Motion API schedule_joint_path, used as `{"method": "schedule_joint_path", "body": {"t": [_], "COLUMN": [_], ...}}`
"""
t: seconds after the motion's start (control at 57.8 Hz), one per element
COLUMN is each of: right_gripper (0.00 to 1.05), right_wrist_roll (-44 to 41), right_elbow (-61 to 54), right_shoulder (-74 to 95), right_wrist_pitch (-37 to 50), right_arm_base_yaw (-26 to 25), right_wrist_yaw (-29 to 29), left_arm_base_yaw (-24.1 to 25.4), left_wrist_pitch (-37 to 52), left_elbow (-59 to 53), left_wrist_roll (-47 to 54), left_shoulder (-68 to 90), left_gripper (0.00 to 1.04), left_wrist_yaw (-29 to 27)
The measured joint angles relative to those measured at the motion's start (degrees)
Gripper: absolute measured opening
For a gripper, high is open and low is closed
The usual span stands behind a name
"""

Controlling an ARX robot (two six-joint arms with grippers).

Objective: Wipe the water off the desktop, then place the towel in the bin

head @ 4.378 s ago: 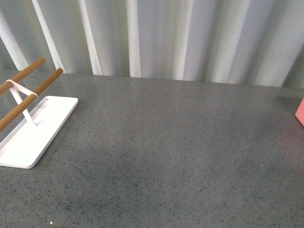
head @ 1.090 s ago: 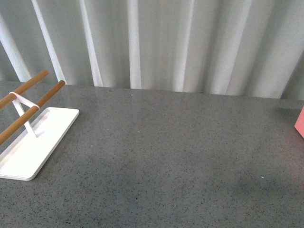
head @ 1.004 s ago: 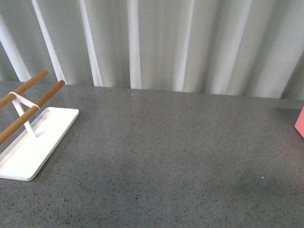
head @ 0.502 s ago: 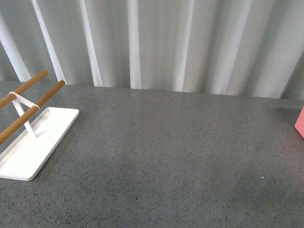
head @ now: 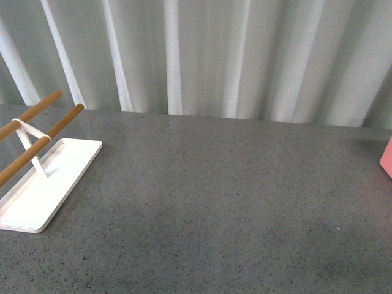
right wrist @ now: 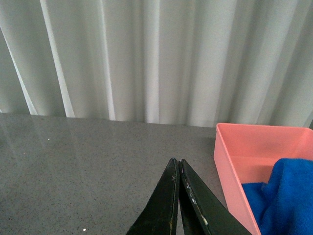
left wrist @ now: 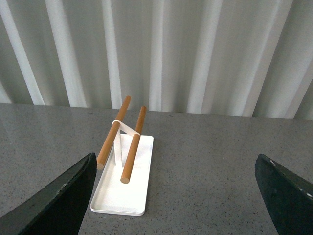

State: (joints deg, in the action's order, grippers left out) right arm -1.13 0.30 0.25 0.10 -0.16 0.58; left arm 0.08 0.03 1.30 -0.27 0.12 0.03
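— What's out there, counted?

— One wide dark-grey speckled stone desktop (head: 220,202). One salmon-pink straight-sided plastic bin (right wrist: 230,161) at its right edge, and one bright blue fluffy microfibre towel (right wrist: 283,200) lying inside that bin, heaped against the near wall. One flat white tray (left wrist: 122,188) on the left side, carrying two round wooden rods (left wrist: 134,143) on a white stand.

— And the arms?

— Neither shows from the front. The left gripper (left wrist: 176,196) hangs above the desktop, facing the tray, its two dark fingers (left wrist: 58,200) spread wide with nothing between them. The right gripper (right wrist: 178,196) points toward the curtain (head: 208,55), just beside the bin, fingers pressed together and holding nothing.
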Motion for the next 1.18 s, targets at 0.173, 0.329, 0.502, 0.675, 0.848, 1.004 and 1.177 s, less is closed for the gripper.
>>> {"method": "schedule_joint_path", "body": {"t": [0.173, 0.329, 0.502, 0.675, 0.848, 1.004, 1.177], "right_gripper": [0.15, 0.41, 0.73, 1.00, 0.98, 0.98, 0.98], "right_wrist_roll": [-0.02, 0.00, 0.00, 0.11, 0.09, 0.09, 0.09], "right_elbow": [0.00, 0.00, 0.00, 0.00, 0.00, 0.00, 0.00], "right_shoulder": [-0.02, -0.04, -0.04, -0.04, -0.04, -0.04, -0.04], "right_wrist_pitch": [-0.07, -0.07, -0.07, -0.07, -0.07, -0.07, -0.07], "right_arm_base_yaw": [0.00, 0.00, 0.00, 0.00, 0.00, 0.00, 0.00], "right_wrist_yaw": [0.02, 0.00, 0.00, 0.00, 0.00, 0.00, 0.00], "left_arm_base_yaw": [0.00, 0.00, 0.00, 0.00, 0.00, 0.00, 0.00], "left_wrist_pitch": [0.00, 0.00, 0.00, 0.00, 0.00, 0.00, 0.00], "left_elbow": [-0.02, -0.02, -0.02, -0.02, -0.02, -0.02, -0.02], "left_wrist_roll": [0.00, 0.00, 0.00, 0.00, 0.00, 0.00, 0.00], "left_shoulder": [0.00, 0.00, 0.00, 0.00, 0.00, 0.00, 0.00], "left_gripper": [0.98, 0.98, 0.98, 0.98, 0.98, 0.98, 0.98], "left_wrist_yaw": [-0.02, -0.02, -0.02, -0.02, -0.02, -0.02, -0.02]}}
